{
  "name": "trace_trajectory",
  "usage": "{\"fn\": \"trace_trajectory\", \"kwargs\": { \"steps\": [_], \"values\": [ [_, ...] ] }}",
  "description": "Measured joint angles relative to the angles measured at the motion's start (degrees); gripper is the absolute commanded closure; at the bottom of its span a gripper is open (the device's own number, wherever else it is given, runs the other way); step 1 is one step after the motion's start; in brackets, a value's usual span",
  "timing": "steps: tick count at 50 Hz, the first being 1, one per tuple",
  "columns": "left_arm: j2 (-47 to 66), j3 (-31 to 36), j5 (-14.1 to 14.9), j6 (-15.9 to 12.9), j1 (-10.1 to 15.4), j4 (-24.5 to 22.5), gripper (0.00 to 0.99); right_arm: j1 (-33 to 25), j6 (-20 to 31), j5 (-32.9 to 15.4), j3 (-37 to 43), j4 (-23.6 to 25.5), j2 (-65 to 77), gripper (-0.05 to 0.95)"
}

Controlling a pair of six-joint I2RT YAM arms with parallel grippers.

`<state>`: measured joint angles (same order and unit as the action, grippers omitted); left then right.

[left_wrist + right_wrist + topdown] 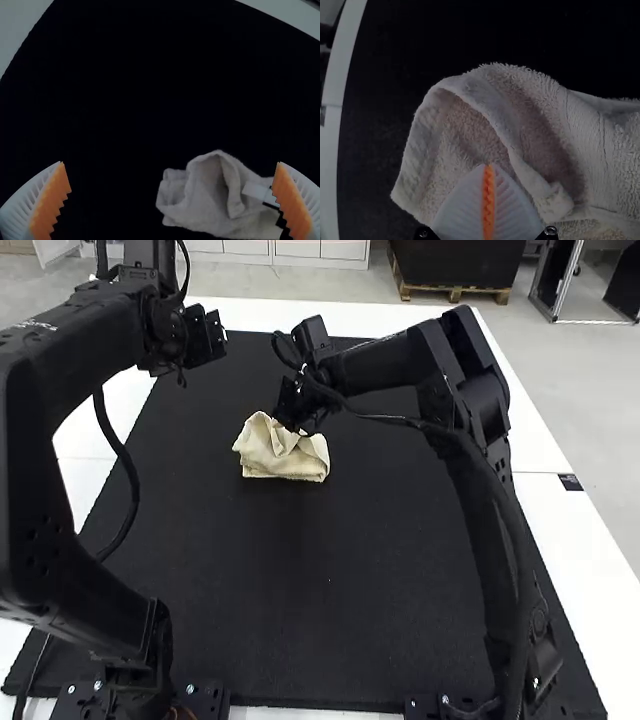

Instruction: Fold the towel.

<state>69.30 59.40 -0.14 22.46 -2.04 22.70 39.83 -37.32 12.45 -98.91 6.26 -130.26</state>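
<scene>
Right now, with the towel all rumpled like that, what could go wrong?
The towel lies rumpled with one edge curled up, so folding it from here might press in creases. The right tool has its fingers together at the cloth, so moving it could push or drag the towel instead of lifting an edge. The left tool is open and away from the towel, so the cloth may slide unsteadied.
</scene>
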Motion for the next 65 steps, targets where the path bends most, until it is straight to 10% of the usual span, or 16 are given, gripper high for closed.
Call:
{"fn": "trace_trajectory", "kwargs": {
  "steps": [65],
  "values": [
    [0.0, -0.02, 0.2, 0.39, -0.63, 0.0, 0.048, -1.49, 0.04, -0.9, 4.48, -2.16, 0.0, 0.92]
  ]
}}
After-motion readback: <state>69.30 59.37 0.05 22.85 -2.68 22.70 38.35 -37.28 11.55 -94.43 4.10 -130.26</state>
